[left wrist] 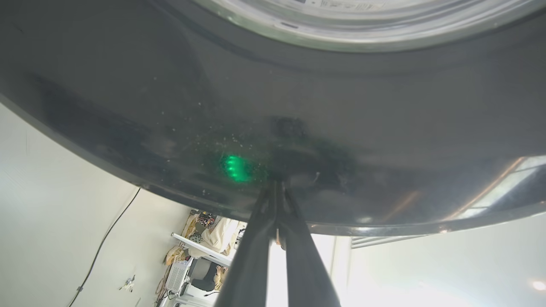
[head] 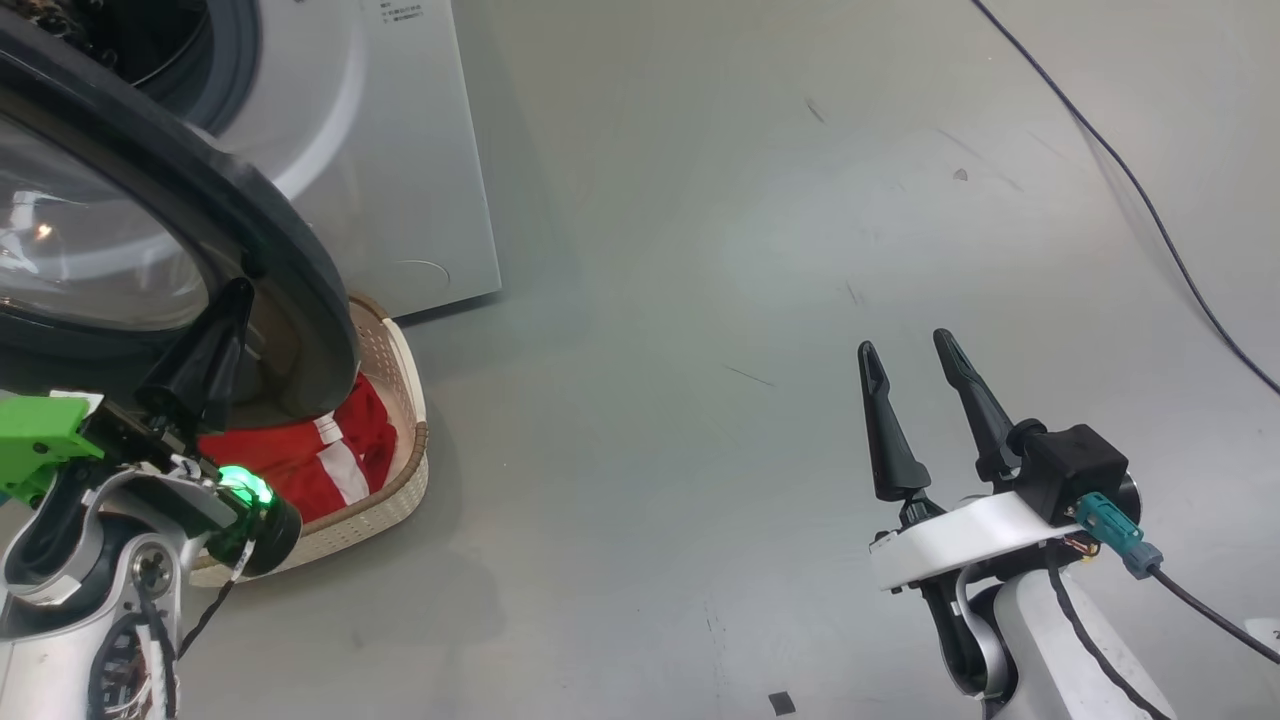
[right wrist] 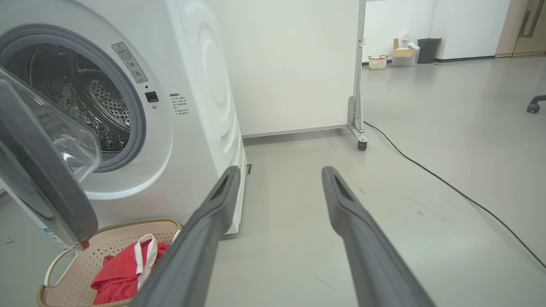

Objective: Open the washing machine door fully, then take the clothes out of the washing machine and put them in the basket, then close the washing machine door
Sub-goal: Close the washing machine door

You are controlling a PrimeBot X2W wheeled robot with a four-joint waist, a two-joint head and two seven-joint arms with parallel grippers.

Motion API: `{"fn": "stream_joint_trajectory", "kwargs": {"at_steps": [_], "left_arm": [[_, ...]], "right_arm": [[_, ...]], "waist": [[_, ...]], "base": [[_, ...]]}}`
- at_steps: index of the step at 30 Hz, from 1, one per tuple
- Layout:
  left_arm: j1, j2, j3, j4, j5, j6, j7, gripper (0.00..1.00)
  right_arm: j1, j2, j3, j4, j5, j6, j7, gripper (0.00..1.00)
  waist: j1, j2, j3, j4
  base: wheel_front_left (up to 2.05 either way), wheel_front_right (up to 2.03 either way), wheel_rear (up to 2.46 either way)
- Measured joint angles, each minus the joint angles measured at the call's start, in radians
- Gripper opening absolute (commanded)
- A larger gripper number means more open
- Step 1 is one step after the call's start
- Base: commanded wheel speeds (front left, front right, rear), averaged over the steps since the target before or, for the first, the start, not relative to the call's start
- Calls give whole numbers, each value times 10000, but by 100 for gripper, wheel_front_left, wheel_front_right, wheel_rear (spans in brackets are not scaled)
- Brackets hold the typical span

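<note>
The washing machine door [head: 250, 230] stands swung out from the washing machine [head: 400, 150], its black rim hanging above the basket [head: 405, 370]. The left gripper [head: 232, 300] has its two fingers pressed together with nothing between them; the left wrist view shows their tips touching the glossy rim, where a green light is reflected.

The basket sits on the floor [head: 700, 300] against the bottom front corner of the machine, partly under the door. The clothes [head: 330, 450] lie inside it, bunched toward the end nearer the robot, with red fabric and white stripes showing.

The right gripper [head: 905, 345] hovers over bare floor well away from the basket and machine, its fingers spread apart and holding nothing. A black cable [head: 1150, 210] runs across the floor beyond it.

From the right wrist view the drum [right wrist: 98, 106] is visible through the open doorway, though the door partly covers it.
</note>
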State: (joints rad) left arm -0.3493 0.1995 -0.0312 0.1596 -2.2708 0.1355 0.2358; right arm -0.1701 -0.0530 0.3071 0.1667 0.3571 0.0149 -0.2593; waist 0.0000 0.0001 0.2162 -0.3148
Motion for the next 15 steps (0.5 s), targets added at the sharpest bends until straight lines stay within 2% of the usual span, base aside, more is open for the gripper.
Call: {"fn": "stream_joint_trajectory", "kwargs": {"at_steps": [11,15], "left_arm": [[500,84,-765,311,813,-201,203,0],[867,389,-1404,332,1839,-520,274,0]], "right_arm": [[165,10,-437,33,-372,10,0,100],[230,-2,-493,59,-453,46,0,100]], "waist": [[0,0,-409,614],[0,0,-610,921]], "base": [[0,0,0],[0,0,0]]}}
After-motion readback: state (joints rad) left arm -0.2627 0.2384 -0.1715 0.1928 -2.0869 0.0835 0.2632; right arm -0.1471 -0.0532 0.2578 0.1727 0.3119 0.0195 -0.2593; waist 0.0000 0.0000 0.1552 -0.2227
